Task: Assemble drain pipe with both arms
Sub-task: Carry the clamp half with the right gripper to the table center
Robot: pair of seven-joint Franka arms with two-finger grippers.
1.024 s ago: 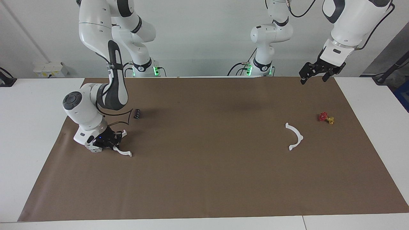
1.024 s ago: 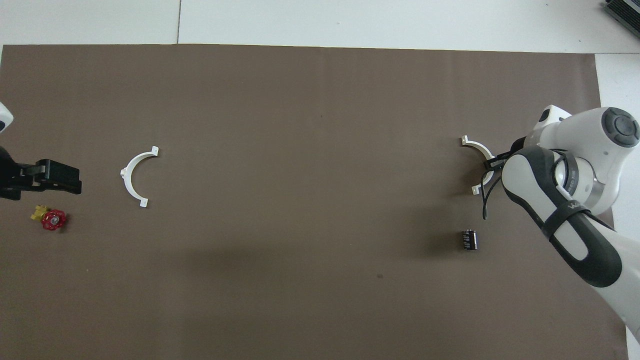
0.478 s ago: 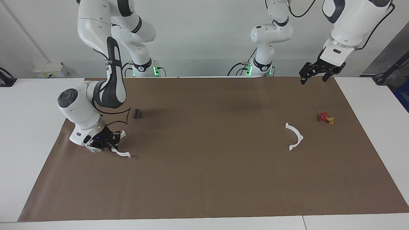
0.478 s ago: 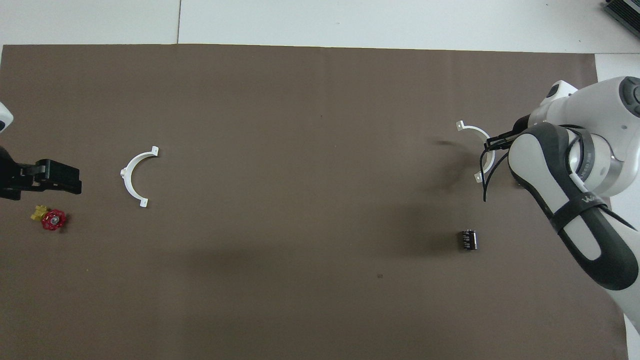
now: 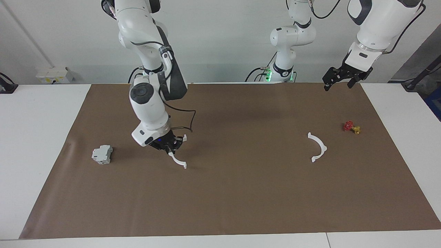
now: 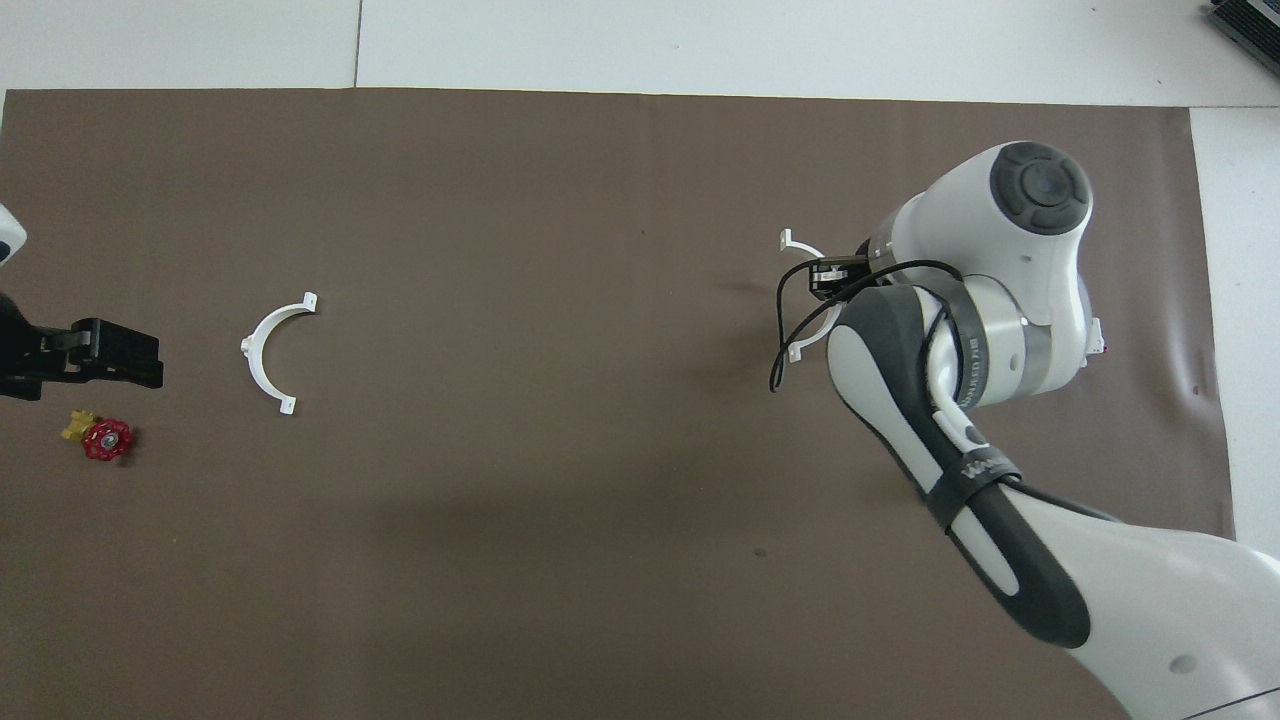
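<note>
Right gripper (image 5: 169,146): clamped on one white half-ring (image 5: 177,159), lifted just above the brown mat (image 5: 220,199), roughly mid-way toward the right arm's end of the table; the arc was held level in the jaws with both tabs clear of the mat.

Left gripper (image 5: 339,82): waiting in the air over the mat's edge at the left arm's end, fingers spread and holding nothing.

Second half-ring (image 5: 317,147): lying flat on the mat, well apart from the carried one, near the red-and-yellow valve piece (image 5: 351,127) but not touching it.

Grey block (image 5: 102,154): sitting alone near the right arm's end of the table.

Handling (my guess from where I stood): thin plastic, very light, a bit springy, and probably easy to twist or pop out of a pinch.

Where to hold: mid-arc looked best, leaving both end tabs free to meet their partners.

Flat piece: likely awkward to lift off the mat, so a pinch across the band's width seemed the safer bet.
</note>
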